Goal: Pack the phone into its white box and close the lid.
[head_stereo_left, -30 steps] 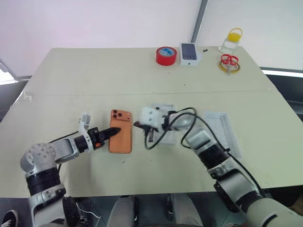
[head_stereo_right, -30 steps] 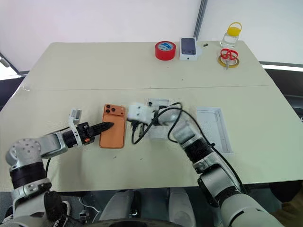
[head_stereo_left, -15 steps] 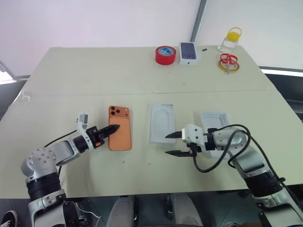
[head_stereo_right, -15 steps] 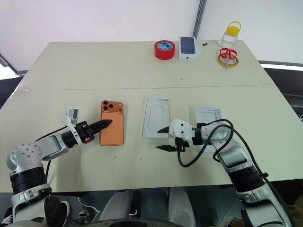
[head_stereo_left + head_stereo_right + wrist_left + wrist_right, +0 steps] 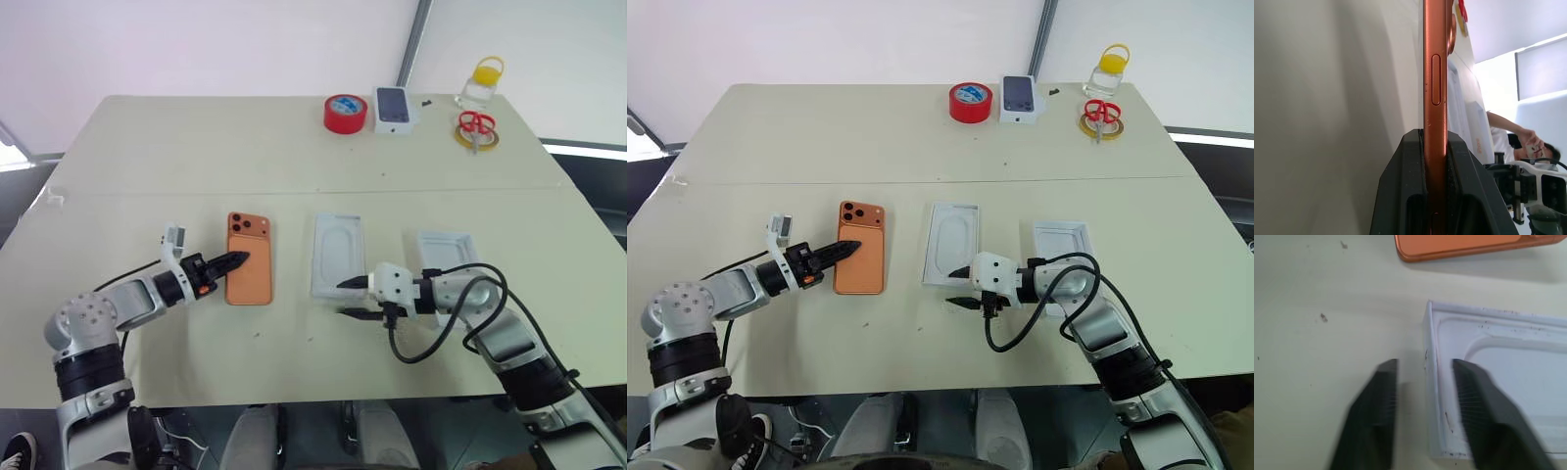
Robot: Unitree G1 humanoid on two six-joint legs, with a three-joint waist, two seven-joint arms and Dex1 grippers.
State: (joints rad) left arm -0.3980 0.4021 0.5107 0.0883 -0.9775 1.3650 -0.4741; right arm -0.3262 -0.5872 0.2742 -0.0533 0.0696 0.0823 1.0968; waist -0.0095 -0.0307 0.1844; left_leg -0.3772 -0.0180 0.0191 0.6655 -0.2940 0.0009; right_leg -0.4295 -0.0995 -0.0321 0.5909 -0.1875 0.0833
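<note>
The orange phone (image 5: 249, 274) is held back up just above the table, its camera cluster at the far corner. My left gripper (image 5: 231, 262) is shut on its left long edge; the left wrist view shows the phone (image 5: 1435, 98) clamped between the black fingers (image 5: 1400, 196). The white box (image 5: 338, 253), a shallow tray with a rounded oblong recess, lies to the right of the phone. My right gripper (image 5: 342, 299) stands open at its near short edge. In the right wrist view the rim of the box (image 5: 1431, 382) runs between my fingers. The lid (image 5: 446, 249) lies hollow side up further right.
At the table's far edge stand a red tape roll (image 5: 344, 114), a small white box with a dark phone picture (image 5: 393, 106), red scissors on a yellow ring (image 5: 475, 127) and a yellow-capped bottle (image 5: 480, 86). A person (image 5: 1513, 142) shows beyond the table.
My right gripper drew back from over the box to the near right, opened wide, then came to the box's near edge with its fingers narrowed. The left gripper kept its hold on the phone.
</note>
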